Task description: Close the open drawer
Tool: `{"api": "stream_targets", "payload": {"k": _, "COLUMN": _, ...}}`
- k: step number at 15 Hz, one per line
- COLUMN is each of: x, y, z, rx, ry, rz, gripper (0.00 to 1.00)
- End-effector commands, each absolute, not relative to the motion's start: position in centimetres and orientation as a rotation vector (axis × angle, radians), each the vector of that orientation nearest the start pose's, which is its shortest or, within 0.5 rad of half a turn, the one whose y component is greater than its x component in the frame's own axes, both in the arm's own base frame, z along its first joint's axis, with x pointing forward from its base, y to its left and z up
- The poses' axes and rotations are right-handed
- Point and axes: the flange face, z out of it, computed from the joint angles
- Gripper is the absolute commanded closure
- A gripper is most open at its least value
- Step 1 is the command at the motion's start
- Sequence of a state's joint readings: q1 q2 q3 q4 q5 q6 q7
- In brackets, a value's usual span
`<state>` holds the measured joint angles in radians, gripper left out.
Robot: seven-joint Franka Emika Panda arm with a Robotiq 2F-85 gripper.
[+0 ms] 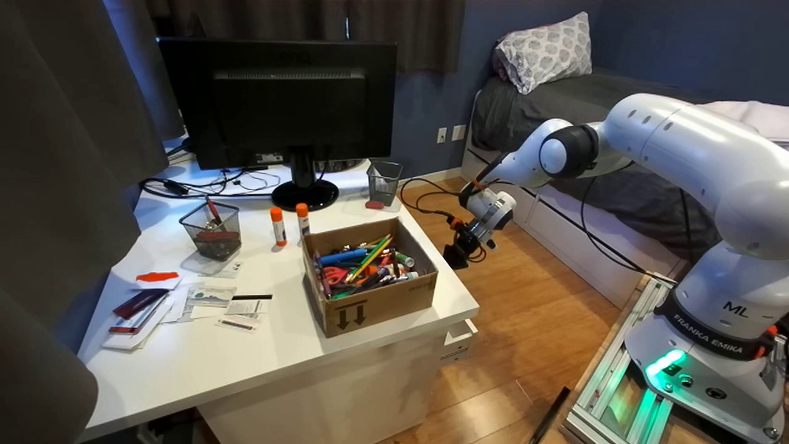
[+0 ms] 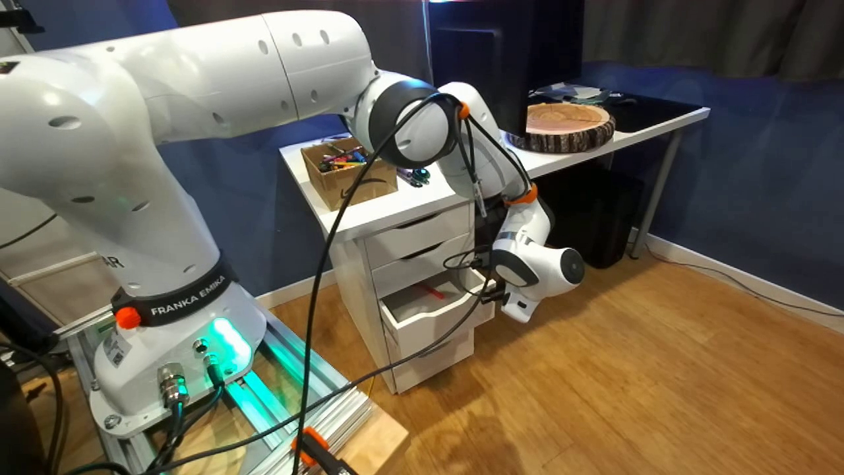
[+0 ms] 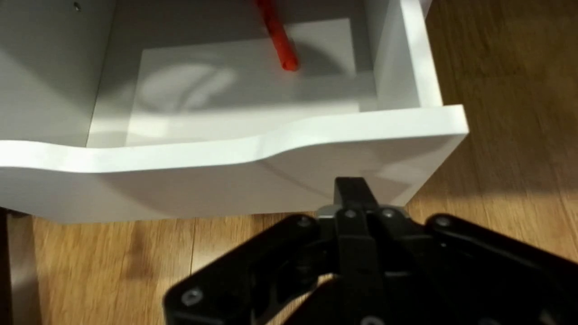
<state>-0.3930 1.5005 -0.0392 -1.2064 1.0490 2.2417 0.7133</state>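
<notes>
The white drawer stands pulled out of the desk cabinet in an exterior view point(image 2: 422, 330); only its corner shows below the desk edge in an exterior view point(image 1: 459, 336). In the wrist view its flat white front panel point(image 3: 216, 189) crosses the picture, with a wavy top edge. A red stick-like object point(image 3: 282, 47) lies inside it. My gripper point(image 3: 354, 185) is shut and empty, in front of the panel's right part, below its top edge. I cannot tell whether the fingertips touch the panel. The gripper also shows beside the drawer front in an exterior view point(image 2: 493, 293).
The white cabinet point(image 2: 353, 290) has shut drawers above and below the open one. A cardboard box of pens point(image 1: 376, 308) and a monitor point(image 1: 277, 105) stand on the desk. A black cable point(image 2: 316, 290) hangs from the arm. Wooden floor point(image 2: 626, 369) lies around the cabinet.
</notes>
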Motion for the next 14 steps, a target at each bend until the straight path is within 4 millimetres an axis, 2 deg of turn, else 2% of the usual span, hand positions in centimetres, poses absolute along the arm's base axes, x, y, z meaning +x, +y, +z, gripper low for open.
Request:
{"api": "stream_targets", "payload": {"k": 1, "x": 55.7, "y": -20.7, "z": -17.7, "rx": -1.418, "ry": 2.165, "rz": 0.617, "gripper": 1.00}}
{"api": "stream_targets", "payload": {"k": 4, "x": 56.3, "y": -18.4, "z": -17.9, "rx": -1.427, "ry": 2.142, "rz": 0.623, "gripper": 1.00}}
{"api": "stream_targets", "payload": {"k": 6, "x": 56.7, "y": -17.8, "z": -17.8, "rx": -1.429, "ry": 2.132, "rz": 0.608, "gripper": 1.00}}
{"api": "stream_targets", "payload": {"k": 10, "x": 57.6, "y": -16.3, "z": -17.3, "rx": -1.316, "ry": 2.037, "rz": 0.660, "gripper": 1.00}}
{"api": "stream_targets", "payload": {"k": 14, "x": 57.7, "y": -13.9, "z": -17.4, "rx": -1.225, "ry": 1.985, "rz": 0.706, "gripper": 1.00}}
